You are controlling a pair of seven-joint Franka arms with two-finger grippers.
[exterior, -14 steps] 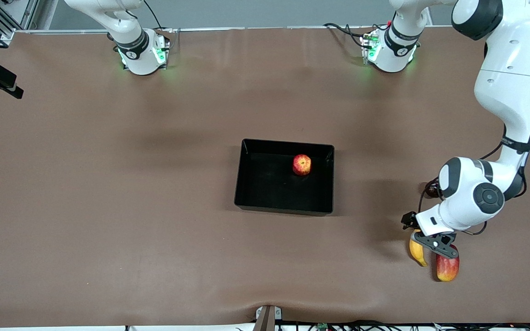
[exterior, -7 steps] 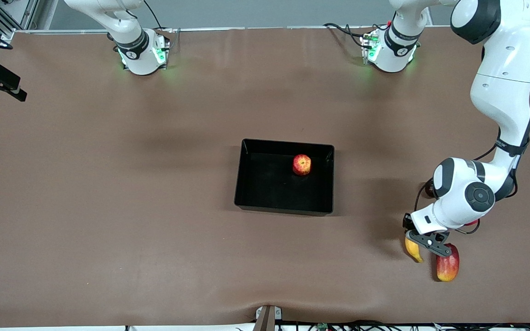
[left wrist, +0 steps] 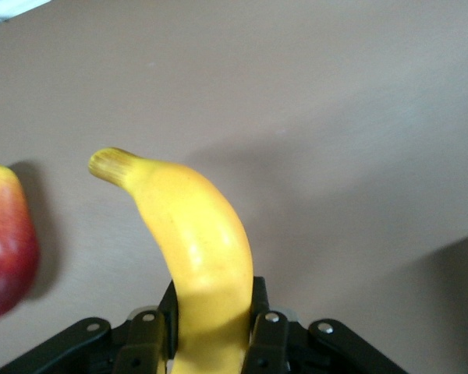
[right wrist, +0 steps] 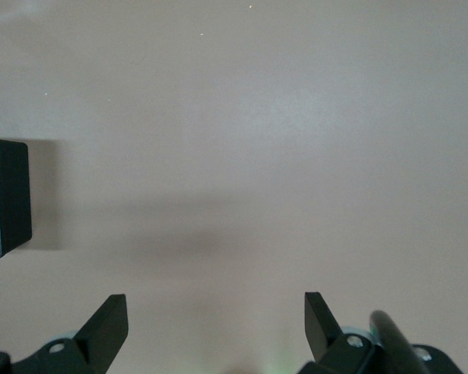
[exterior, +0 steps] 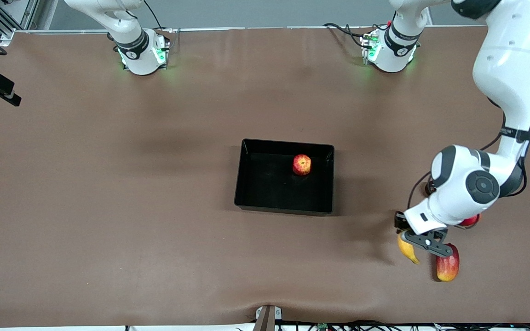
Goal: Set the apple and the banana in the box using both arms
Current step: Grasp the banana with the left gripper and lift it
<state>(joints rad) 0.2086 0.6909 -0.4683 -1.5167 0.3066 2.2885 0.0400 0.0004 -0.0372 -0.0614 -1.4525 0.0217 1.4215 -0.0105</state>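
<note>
The black box point(exterior: 246, 184) sits mid-table with the apple point(exterior: 302, 164) inside it, near the wall toward the left arm's end. My left gripper point(exterior: 415, 240) is shut on the yellow banana point(exterior: 406, 249) and holds it well above the table, toward the left arm's end and nearer the front camera than the box. In the left wrist view the fingers point(left wrist: 269, 333) clamp the banana point(left wrist: 195, 241), whose tip points away over its shadow. My right gripper point(right wrist: 216, 312) is open and empty over bare table, with a corner of the box point(right wrist: 6, 195) at the edge of its view.
An oblong red-and-yellow mango-like fruit point(exterior: 447, 265) lies right beside the held banana; it also shows in the left wrist view point(left wrist: 8, 241). A plain red round fruit point(exterior: 470, 221) peeks out under the left arm's wrist. The brown table surface point(exterior: 108, 207) is bare around the box.
My left gripper has risen a little with the banana and shifted slightly toward the box, away from the mango-like fruit. The apple and box have not moved.
</note>
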